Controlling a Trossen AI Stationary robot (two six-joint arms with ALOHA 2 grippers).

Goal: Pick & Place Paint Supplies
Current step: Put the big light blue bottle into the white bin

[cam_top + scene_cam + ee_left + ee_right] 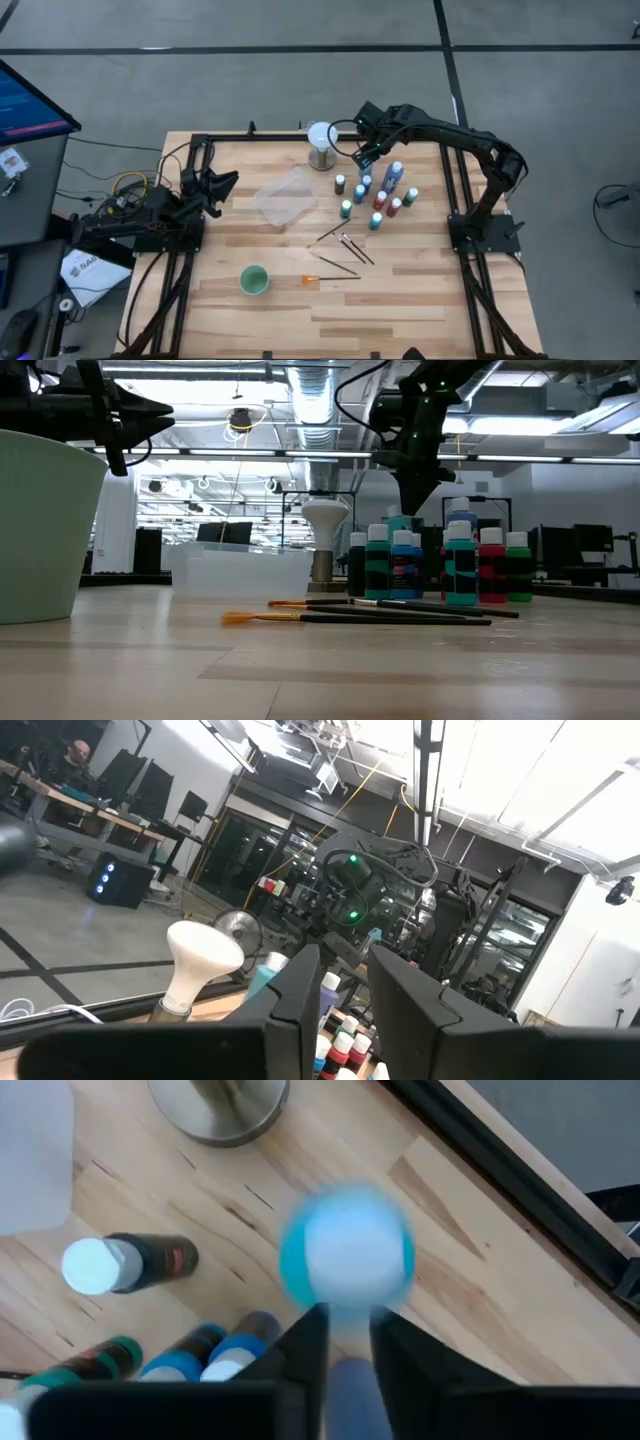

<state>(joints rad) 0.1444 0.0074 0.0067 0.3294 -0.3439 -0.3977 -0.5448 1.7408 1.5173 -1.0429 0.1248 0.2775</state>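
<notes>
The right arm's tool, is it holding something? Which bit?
No. The right tool holds nothing; a blue paint bottle is beyond its fingertips. The left tool holds nothing.

The high view looks straight down from well above, taking in the whole wooden table [400,300] and the floor around it. The low view sits at table-top height, facing level across the boards into the room, with a green cup [40,530] very near its lens. The left wrist view points across the table and upward toward the ceiling. The right wrist view looks steeply down, close to the wood. All four views share the cluster of paint bottles [380,195].
</notes>
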